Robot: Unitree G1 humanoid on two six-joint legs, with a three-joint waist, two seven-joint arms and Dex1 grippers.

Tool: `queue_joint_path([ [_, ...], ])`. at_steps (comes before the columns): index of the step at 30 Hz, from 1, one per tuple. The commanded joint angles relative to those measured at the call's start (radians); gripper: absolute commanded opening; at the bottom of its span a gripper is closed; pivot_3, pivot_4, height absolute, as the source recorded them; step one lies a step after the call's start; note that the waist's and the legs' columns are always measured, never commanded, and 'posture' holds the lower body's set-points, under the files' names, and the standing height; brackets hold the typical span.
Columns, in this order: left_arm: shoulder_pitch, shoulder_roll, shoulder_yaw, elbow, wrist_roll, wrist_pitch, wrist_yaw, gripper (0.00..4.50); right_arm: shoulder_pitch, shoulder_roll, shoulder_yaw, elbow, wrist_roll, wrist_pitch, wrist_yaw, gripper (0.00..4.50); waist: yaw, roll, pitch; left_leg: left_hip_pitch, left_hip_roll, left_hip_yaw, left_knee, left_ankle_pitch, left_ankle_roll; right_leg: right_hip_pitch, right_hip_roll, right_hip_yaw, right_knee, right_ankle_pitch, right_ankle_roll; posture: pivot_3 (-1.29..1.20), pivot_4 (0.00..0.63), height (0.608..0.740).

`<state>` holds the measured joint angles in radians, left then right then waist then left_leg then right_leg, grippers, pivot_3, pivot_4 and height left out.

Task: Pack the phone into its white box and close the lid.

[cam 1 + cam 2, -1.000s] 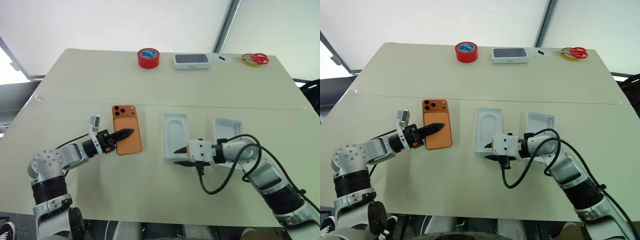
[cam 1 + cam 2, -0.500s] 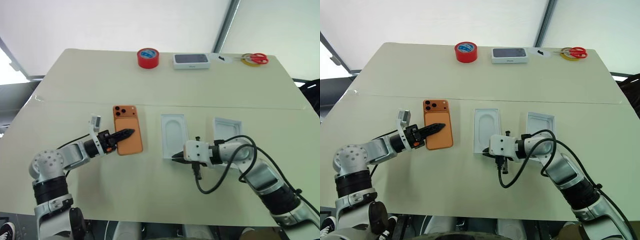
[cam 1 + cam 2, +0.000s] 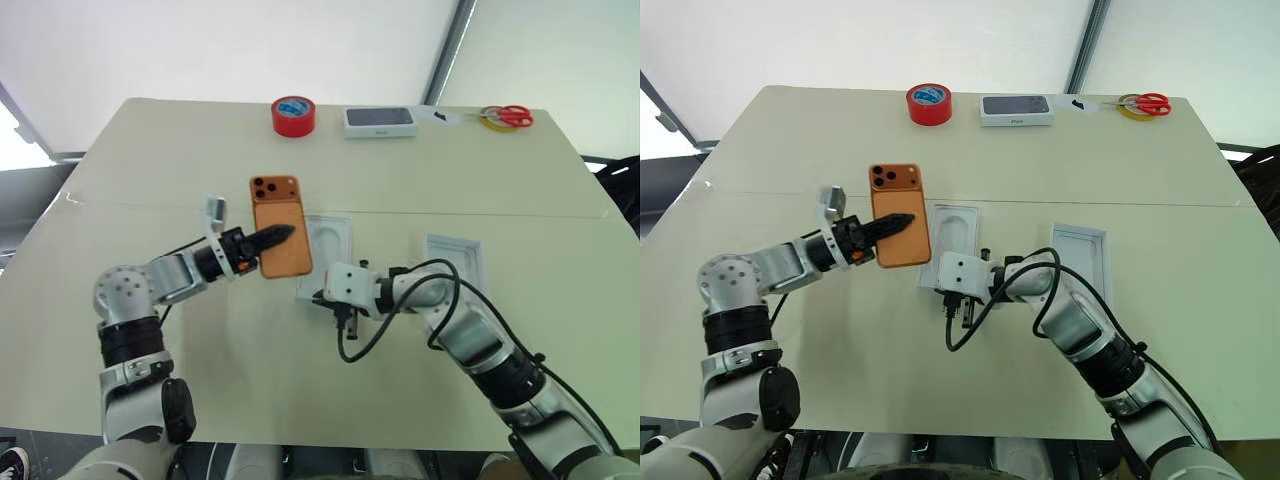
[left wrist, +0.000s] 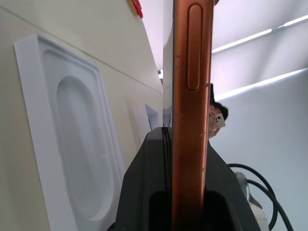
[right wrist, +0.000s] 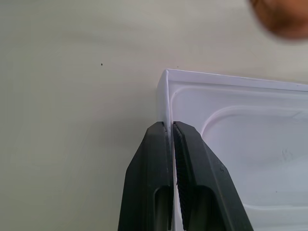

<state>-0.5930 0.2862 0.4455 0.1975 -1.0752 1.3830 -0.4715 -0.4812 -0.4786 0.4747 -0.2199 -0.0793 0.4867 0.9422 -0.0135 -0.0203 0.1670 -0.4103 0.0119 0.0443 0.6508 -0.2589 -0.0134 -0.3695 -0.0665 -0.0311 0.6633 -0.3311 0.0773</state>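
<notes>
Left tool [image 3: 283, 234] is clamped tight on the phone [image 3: 281, 239], holding the orange slab up off the counter [image 3: 200, 150], camera block at the far end. Right tool [image 5: 172, 132] is pinched shut on the near wall of the white box [image 3: 327, 243], fingers [image 5: 149, 159] either side of its thin edge. The phone hangs just beside that box, overlapping its left edge in the head views. The lid [image 3: 455, 258] lies open-side up, well apart to the right. Red tape roll [image 3: 294, 115], dark-topped box [image 3: 380, 121] and scissors [image 3: 511, 117] sit along the far edge.

Orange phone [image 3: 280, 239], white box [image 3: 327, 243], red tape roll [image 3: 293, 116], black gripper [image 3: 281, 235]
</notes>
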Motion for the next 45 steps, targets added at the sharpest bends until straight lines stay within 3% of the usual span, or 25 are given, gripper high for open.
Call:
queue_joint_path([
  [1,-0.016,0.017,-0.022,0.001,-0.003,-0.032,-0.058,0.00,0.006,-0.015,-0.030,-0.059,0.053,-0.001,0.038,0.74,0.000,0.000,0.000,0.000,0.000,0.000,0.000,0.000,0.000,0.000,0.000,0.000,0.000,0.000,0.000,0.00,0.150,0.740],
  [3,-0.018,0.021,-0.045,0.021,0.009,-0.045,-0.083,0.00,0.010,-0.033,-0.041,-0.069,0.060,-0.035,0.045,1.49,0.000,0.000,0.000,0.000,0.000,0.000,0.000,0.000,0.000,0.000,0.000,0.000,0.000,0.000,0.000,0.00,0.150,0.740],
  [7,-0.029,0.024,-0.097,0.071,0.053,-0.084,-0.134,0.00,0.032,-0.099,-0.105,-0.121,0.157,-0.016,0.123,3.45,0.004,0.000,0.000,0.000,0.000,0.000,0.000,0.000,0.000,0.000,0.000,0.000,0.000,0.000,0.000,0.00,0.150,0.740],
  [13,-0.067,0.011,-0.173,0.163,0.117,-0.133,-0.219,0.00,0.060,-0.186,-0.275,-0.108,0.297,-0.024,0.173,3.45,0.005,0.000,0.000,0.000,0.000,0.000,0.000,0.000,0.000,0.001,0.000,0.000,0.000,0.000,0.000,0.00,0.150,0.740],
  [16,-0.093,-0.002,-0.215,0.204,0.154,-0.167,-0.256,0.00,0.052,-0.191,-0.338,-0.001,0.295,-0.104,0.148,3.45,0.003,0.000,0.000,0.000,0.000,0.000,0.000,0.000,0.000,0.001,0.000,0.000,0.000,0.000,0.000,0.00,0.150,0.740],
  [27,-0.170,-0.029,-0.281,0.334,0.250,-0.201,-0.346,0.00,0.046,-0.187,-0.338,0.139,0.236,-0.259,0.096,3.45,0.003,0.000,0.000,0.000,0.001,0.002,0.001,0.000,0.000,0.000,0.001,0.001,0.000,0.000,0.000,0.00,0.150,0.740],
  [33,-0.199,-0.019,-0.309,0.362,0.283,-0.164,-0.388,2.70,0.057,-0.189,-0.340,0.138,0.226,-0.273,0.086,3.49,0.005,0.000,0.000,0.000,0.002,0.002,0.001,0.000,0.000,0.000,0.002,0.001,0.000,0.000,0.000,0.00,0.150,0.740],
  [40,-0.234,-0.001,-0.333,0.361,0.324,-0.131,-0.377,2.70,0.062,-0.174,-0.334,0.138,0.220,-0.277,0.067,3.49,0.003,0.000,0.000,-0.001,0.002,0.002,0.002,0.000,0.000,0.000,0.002,0.001,0.000,0.000,0.000,0.00,0.150,0.740],
  [45,-0.274,0.006,-0.313,0.368,0.352,-0.026,-0.264,2.70,0.053,-0.157,-0.323,0.151,0.209,-0.290,0.058,3.49,0.003,0.000,0.000,-0.001,0.002,0.001,0.002,0.000,0.000,0.000,0.002,0.001,0.001,0.000,0.000,0.00,0.150,0.740],
])
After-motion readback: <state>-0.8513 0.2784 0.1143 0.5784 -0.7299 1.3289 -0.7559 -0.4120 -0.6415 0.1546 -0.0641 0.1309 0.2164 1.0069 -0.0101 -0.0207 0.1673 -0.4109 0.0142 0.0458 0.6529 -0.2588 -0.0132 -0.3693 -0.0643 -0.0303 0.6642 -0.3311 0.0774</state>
